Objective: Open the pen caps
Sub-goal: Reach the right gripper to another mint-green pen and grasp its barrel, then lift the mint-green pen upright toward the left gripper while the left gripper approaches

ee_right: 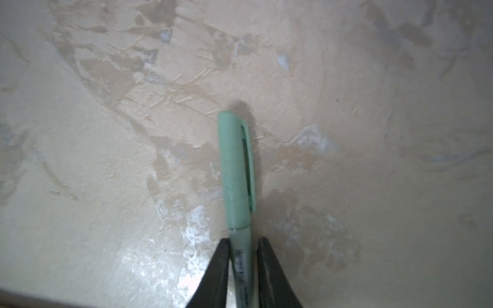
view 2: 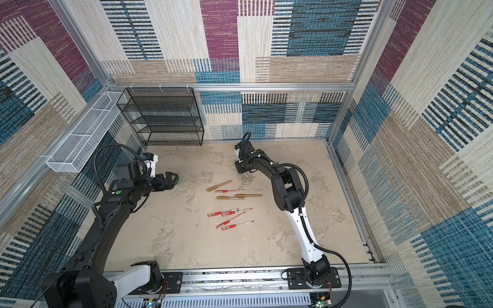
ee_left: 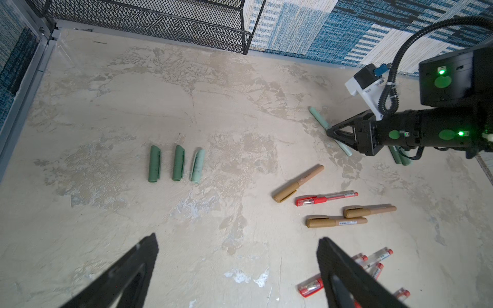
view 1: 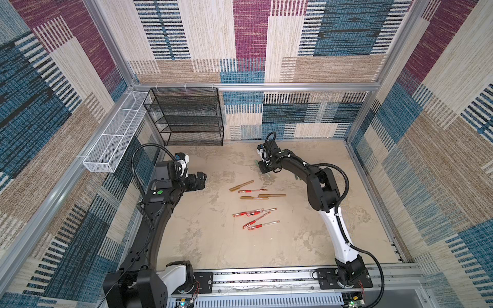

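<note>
"Pen caps, where are they lying?"

"Three green ones are lying loose, side by side, on the beige table. They are lying ahead of the left gripper, which is hovering with its jaws spread wide and nothing between them. Others are still sitting on their pens: three gold pens and several red pens are lying near the table's middle."

"What is the right gripper doing?"

"The right gripper is pinching the barrel of a mint-green pen just behind the seam, toward the back of the table. The mint cap is sticking out beyond the fingertips, with its clip turned to one side."

"How is that cap likely to handle?"

"It is looking like light, stiff, smooth plastic, so it is probably slippery and held on by friction alone. The best hold seems to be the cap's middle, across its round sides and clear of the thin clip, which could bend or snap. A straight pull along the pen should free it. A crooked pull risks twisting the barrel out of the grip."
</note>
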